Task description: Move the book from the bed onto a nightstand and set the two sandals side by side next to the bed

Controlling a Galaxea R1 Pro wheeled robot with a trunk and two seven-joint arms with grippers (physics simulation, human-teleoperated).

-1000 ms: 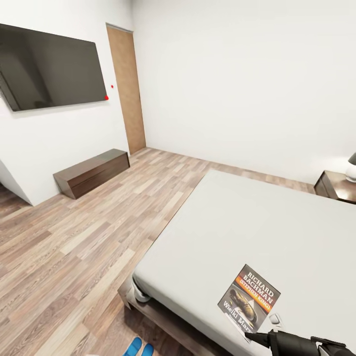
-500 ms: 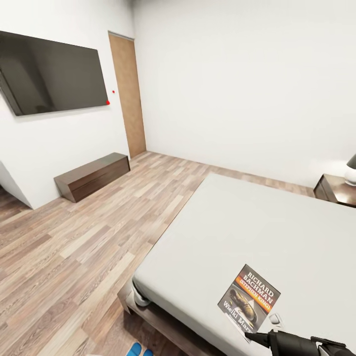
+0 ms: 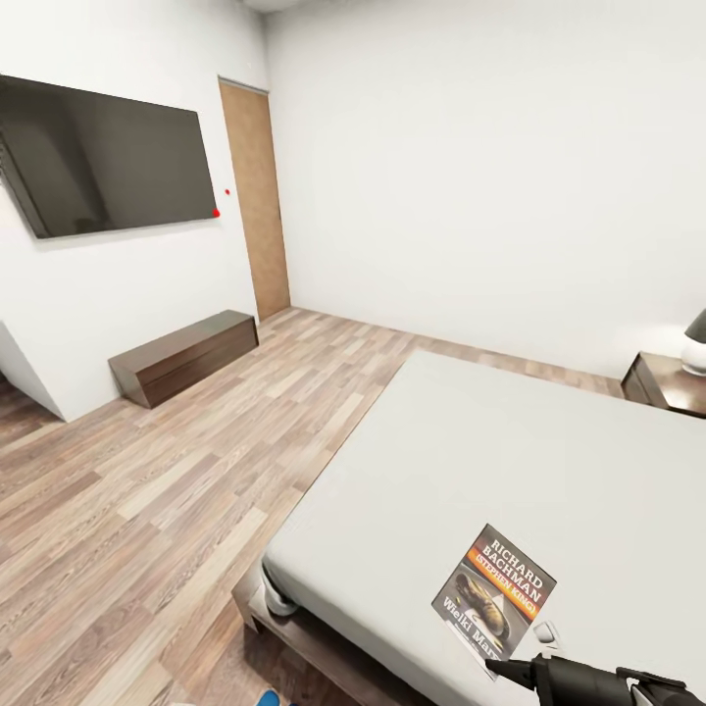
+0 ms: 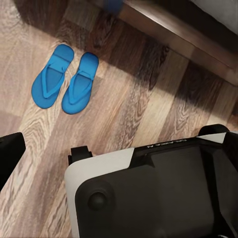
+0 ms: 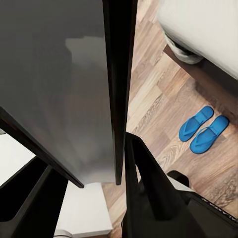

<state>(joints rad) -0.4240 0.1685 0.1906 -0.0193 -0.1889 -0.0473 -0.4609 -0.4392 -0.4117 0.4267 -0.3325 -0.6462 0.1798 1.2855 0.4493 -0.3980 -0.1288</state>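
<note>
A black wall TV (image 3: 103, 157) hangs at ten o'clock in the head view. A wooden door (image 3: 257, 196) stands just beside it at eleven, and a long low dark bench (image 3: 184, 355) sits against the wall beneath. Open plank floor (image 3: 147, 490) runs between the bench and the bed (image 3: 510, 441), whose pale mattress spreads from the centre out to four o'clock. At three o'clock, past the bed's far corner, a dark nightstand (image 3: 662, 380) carries a lamp (image 3: 696, 343).

The right tool (image 3: 520, 655) comes in at five o'clock and is clamped on the book (image 3: 495, 593). The book is held cover-up over the mattress's near edge. In the right wrist view it stands edge-on between the black fingers.

Of the left tool (image 4: 10, 156), one black finger shows at each side edge of its wrist view; it is wide open.

The two sandals (image 4: 67, 82) lie side by side on the floor near the bed frame, beyond the robot's white and black base (image 4: 148, 193).

The cover reads "RICHARD BACHMAN", "(STEPHEN KING)" on the orange band, then "Wielki Mar", the rest hidden.
</note>
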